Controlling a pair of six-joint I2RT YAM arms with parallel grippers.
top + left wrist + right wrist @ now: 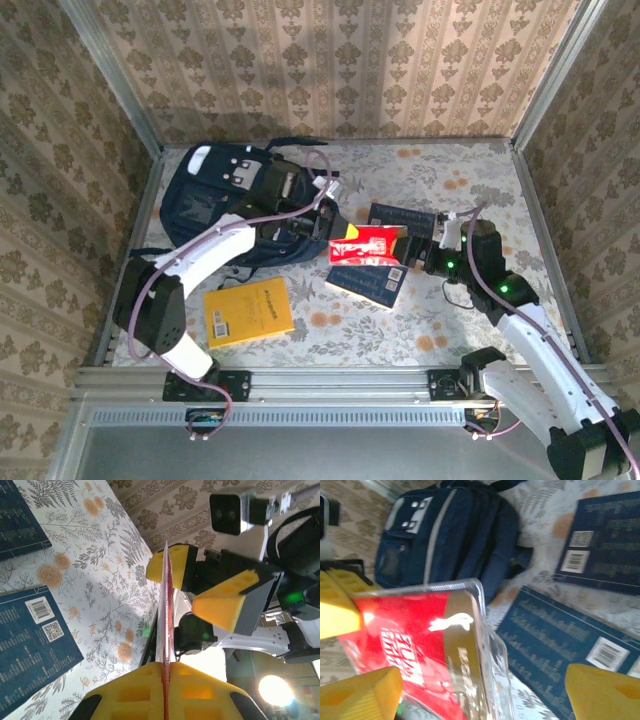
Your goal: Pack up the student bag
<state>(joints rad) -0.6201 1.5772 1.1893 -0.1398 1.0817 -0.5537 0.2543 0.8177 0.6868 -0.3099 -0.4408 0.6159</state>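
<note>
The student bag [235, 205] is lying flat at the far left of the table [450, 330] in the top external view, close to the left and back walls. The left arm is rising from its base, bending, and reaching rightward across the bag's near edge. The left gripper [335, 244] is pinching the left end of a red packet [366, 243] just beside the bag's right side. The right arm is folding in from the right, its right gripper [413, 252] sitting at the packet's other end. A yellow book [248, 312] is lying near the left arm. One dark blue book [366, 281] is lying in front of the packet and another [403, 217] behind it. Bare floral cloth is showing along the near strip and far right.

In the left wrist view, the left gripper [165, 669] is clamping tight on the packet [165, 625], seen edge-on and upright. The right gripper [185, 587] is facing it with jaws spread wide. One finger [167, 565] is possibly touching the packet, while the other is standing apart.

In the right wrist view, the right gripper [485, 687] is holding its fingers wide, and the packet [415, 640] is sitting between them. A left-gripper finger [335, 612] is pressing the packet's far edge. The bag [455, 540] is lying beyond the packet, apart from the right gripper, with the blue books [560, 640] to its right.
</note>
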